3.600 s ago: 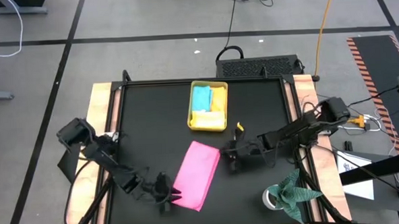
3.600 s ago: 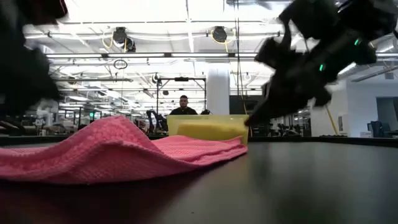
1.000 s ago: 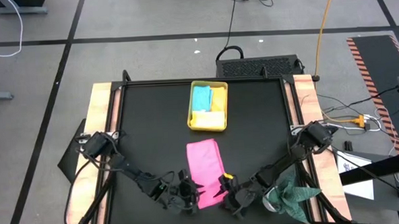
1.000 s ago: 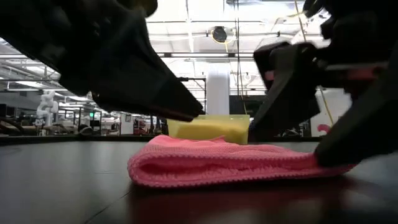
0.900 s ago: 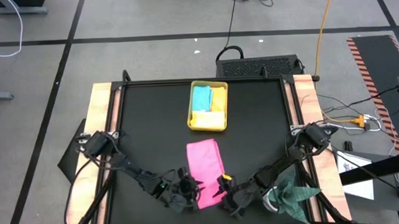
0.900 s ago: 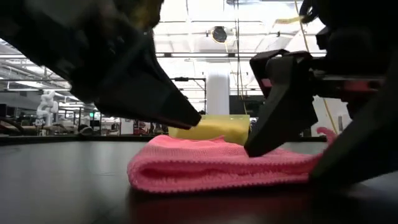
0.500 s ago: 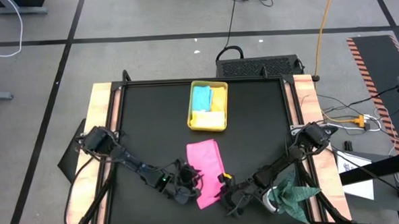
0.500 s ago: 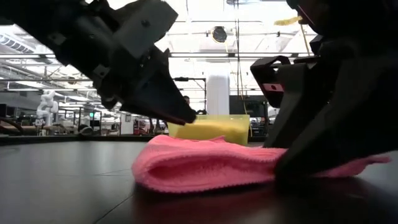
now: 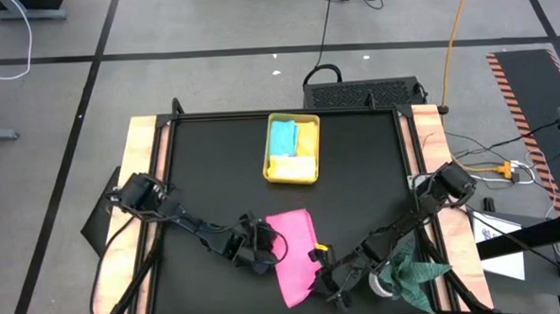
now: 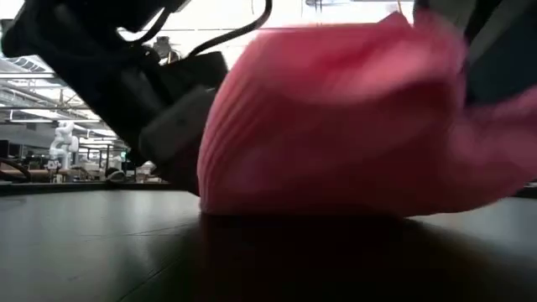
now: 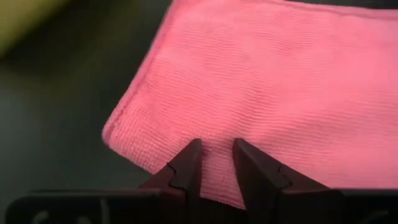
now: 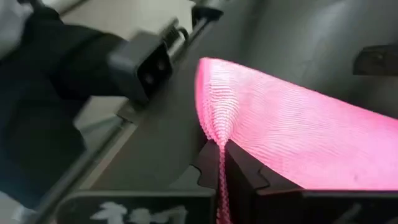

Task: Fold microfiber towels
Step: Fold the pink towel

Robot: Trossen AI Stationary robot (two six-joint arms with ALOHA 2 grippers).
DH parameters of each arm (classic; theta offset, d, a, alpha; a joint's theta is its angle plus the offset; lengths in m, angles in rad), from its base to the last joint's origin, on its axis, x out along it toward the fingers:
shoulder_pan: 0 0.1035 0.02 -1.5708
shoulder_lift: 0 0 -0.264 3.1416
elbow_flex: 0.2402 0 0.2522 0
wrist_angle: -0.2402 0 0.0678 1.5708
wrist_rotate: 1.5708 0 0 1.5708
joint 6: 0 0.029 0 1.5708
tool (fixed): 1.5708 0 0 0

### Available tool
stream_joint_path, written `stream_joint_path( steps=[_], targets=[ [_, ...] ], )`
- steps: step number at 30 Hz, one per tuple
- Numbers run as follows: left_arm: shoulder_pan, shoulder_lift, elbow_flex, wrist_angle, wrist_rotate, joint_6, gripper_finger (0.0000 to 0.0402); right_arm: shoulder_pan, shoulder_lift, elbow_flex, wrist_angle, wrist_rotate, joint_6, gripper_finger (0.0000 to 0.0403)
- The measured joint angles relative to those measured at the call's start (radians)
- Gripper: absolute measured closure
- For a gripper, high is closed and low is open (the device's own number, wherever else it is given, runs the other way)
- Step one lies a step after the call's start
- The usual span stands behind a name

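A black table top (image 9: 205,170) with pale wooden side rails stands on a grey workshop floor, and at its far middle a rigid translucent yellow rectangular tray (image 9: 279,173) holds a light blue folded microfiber cloth (image 9: 282,138) and a yellow one (image 9: 304,143). At the near middle of the table lies the pink microfiber towel (image 9: 294,251), now the cloth being worked. A second ago it lay flat and narrow between the two grippers, with the right one's jaws spread beside its near end; now the right gripper (image 12: 222,163) has pressed its fingers together on a thin edge of the towel, and the left gripper (image 11: 214,163) keeps its partly closed pinch on the edge at the other side. In the low view the pink cloth (image 10: 352,126) has risen from a low roll into a tall mound that fills the picture, so both arms appear to be lifting the near end. In my judgement this is the start of the next fold, carrying the near edge over toward the far one. A green-leaved plant in a white pot stands near the table's right near corner, untouched.
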Motion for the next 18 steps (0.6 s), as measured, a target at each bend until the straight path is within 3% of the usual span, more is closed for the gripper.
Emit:
stream_joint_path(
  steps=[6, 11, 18],
  targets=[
    [-0.046, -0.004, 0.002, 0.137, 0.151, 0.063, 0.0305, -0.003, -0.067, 0.0, -0.018, -0.023, 0.097, 0.0397],
    [-0.084, -0.051, 0.011, 0.136, 0.092, 0.092, 0.0305, -0.026, -0.109, 0.0, -0.029, -0.023, 0.149, 0.04],
    [-0.06, -0.019, 0.012, 0.067, 0.036, 0.082, 0.0305, -0.124, -0.117, 0.0, -0.049, -0.024, 0.186, 0.0402]
  ],
)
